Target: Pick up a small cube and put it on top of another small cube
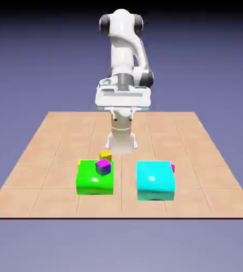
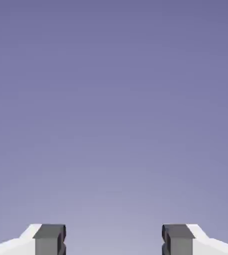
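Exterior view: a white Franka Panda arm (image 1: pixel 124 53) stands well in from the far edge of a tan tiled table (image 1: pixel 54 138), its hand folded in front of the base so that the gripper (image 1: pixel 122 142) hangs above the table's far middle, clear of every block. Nearer the camera, toward the exterior view's left, lies a big flat green block (image 1: pixel 94 179); a purple cube with a magenta top face (image 1: pixel 103 167) rests on the far part of its upper face. The tiny yellow cube (image 1: pixel 106 155) sits just behind the green block's far edge, close beside the purple cube (whether it touches either one cannot be told at this size). Toward the exterior view's right lies a big cyan block (image 1: pixel 155 180), well apart from the green one. The tiny magenta-pink cube (image 1: pixel 172 168) shows only as a sliver at the cyan block's far right corner, mostly hidden behind it. Hand view: the frame is filled by the plain blue-violet backdrop, and none of the blocks appears. The two grey fingertips (image 2: pixel 50 239) sit at the bottom edge, far to either side of the middle; the jaws stand wide apart with nothing between them.
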Robot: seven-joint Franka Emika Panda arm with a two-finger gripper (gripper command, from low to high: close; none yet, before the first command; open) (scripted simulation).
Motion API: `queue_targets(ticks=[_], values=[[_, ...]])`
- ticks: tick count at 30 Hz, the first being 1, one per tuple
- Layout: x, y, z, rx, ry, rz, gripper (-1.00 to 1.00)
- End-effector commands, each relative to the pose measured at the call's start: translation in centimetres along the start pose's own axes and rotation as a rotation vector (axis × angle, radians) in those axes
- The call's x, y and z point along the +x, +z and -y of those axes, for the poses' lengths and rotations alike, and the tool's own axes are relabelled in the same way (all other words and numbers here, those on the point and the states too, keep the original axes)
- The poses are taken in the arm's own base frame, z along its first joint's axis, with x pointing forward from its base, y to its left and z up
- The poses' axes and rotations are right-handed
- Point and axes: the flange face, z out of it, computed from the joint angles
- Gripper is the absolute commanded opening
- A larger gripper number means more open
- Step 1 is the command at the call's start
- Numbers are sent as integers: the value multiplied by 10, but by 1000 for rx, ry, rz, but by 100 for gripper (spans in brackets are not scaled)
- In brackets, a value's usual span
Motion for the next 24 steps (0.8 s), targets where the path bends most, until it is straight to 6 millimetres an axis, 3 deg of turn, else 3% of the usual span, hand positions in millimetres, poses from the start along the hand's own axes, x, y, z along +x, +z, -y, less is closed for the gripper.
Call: queue_targets(ticks=[1,6,11,17,24], values=[[-15,12,12,-19,-61,53,0],[-133,68,50,-173,-502,336,0],[-256,95,55,-331,-974,535,0],[-381,98,25,-515,-1558,631,0],[-487,83,-30,-690,-2230,508,0]])
